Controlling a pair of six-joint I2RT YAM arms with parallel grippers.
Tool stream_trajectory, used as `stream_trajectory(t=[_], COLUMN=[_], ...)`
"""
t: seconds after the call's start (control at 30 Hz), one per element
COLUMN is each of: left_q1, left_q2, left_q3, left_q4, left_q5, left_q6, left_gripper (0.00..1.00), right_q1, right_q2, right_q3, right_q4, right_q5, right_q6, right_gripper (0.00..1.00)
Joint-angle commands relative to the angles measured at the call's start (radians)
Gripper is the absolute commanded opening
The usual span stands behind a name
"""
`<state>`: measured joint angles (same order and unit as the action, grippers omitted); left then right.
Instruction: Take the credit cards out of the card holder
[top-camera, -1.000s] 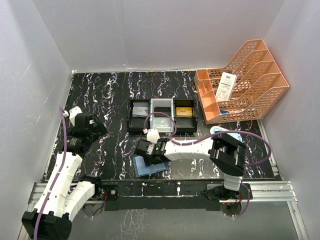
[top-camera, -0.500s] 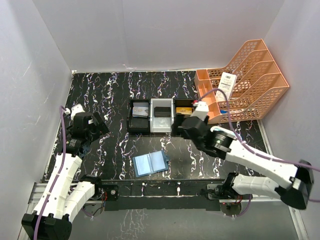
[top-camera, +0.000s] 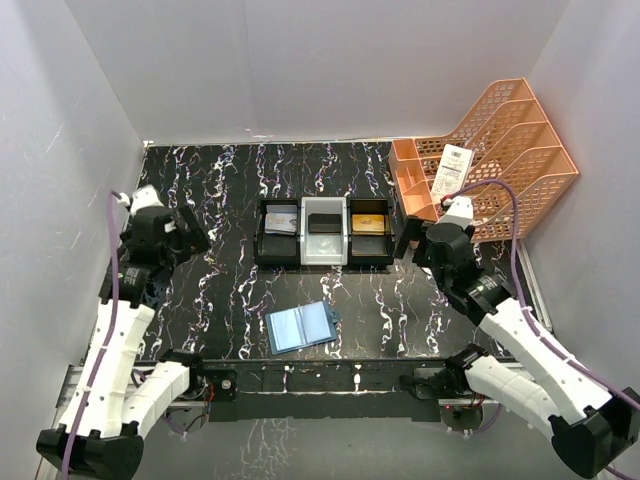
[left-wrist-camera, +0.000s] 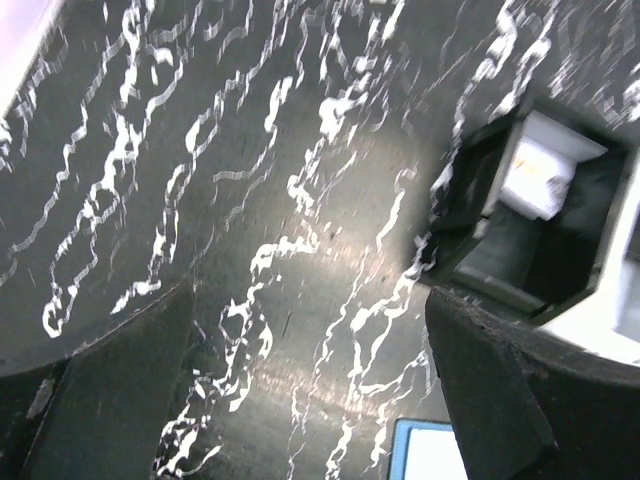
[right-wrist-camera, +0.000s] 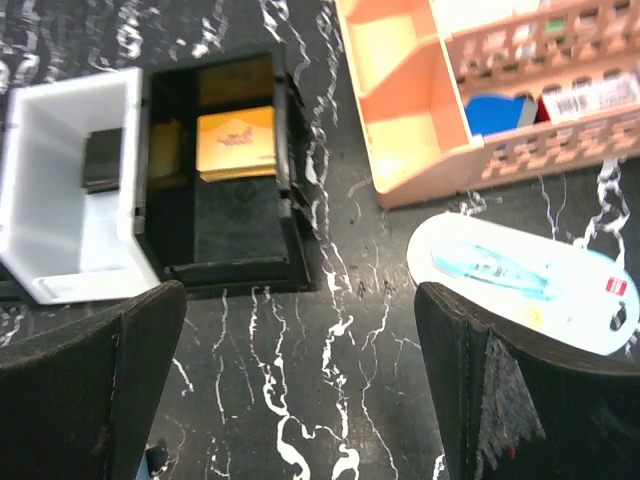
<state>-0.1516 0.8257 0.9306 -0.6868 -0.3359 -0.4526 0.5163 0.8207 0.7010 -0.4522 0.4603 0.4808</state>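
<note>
We see the card holder lying open on the tabletop, the credit cards in the tray at its twelve o'clock, orange rack at two. Left tool and right tool gape wide, empty.

bright even light; left wrist view blurred, glare on tabletop.

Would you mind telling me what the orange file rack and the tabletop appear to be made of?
File rack: probably moulded plastic, matte orange, with lattice-perforated walls. Tabletop: black, white-veined marble look with a soft sheen; stone or printed laminate, I cannot tell.
</note>
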Motion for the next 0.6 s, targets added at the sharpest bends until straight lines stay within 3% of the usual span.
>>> stream_trajectory(t=[0.0,0.27,0.4,0.57], left_q1=[0.007,0.006,0.007,0.007], left_q2=[-0.001,0.04,0.031,0.019], left_q3=[0.208,0.552,0.602,0.586], left_q4=[-0.082,-0.166,-0.18,-0.181], left_q5=[-0.044,-0.002,0.014,0.014], left_q6=[0.051,0.108,0.12,0.132], left_gripper=[0.99,0.99,0.99,0.99], right_q1=[-0.002,-0.002,-0.002,-0.002], right_q2=[-0.059,-0.025,-0.032,-0.057], right_q3=[0.228,0.595,0.66,0.627], right_q4=[0.018,-0.101,-0.117,-0.096], right_q5=[-0.068,-0.156,-0.177,-0.156], right_q6=[-0.139,-0.29,-0.298,-0.272], right_gripper=[0.98,0.98,0.98,0.98])
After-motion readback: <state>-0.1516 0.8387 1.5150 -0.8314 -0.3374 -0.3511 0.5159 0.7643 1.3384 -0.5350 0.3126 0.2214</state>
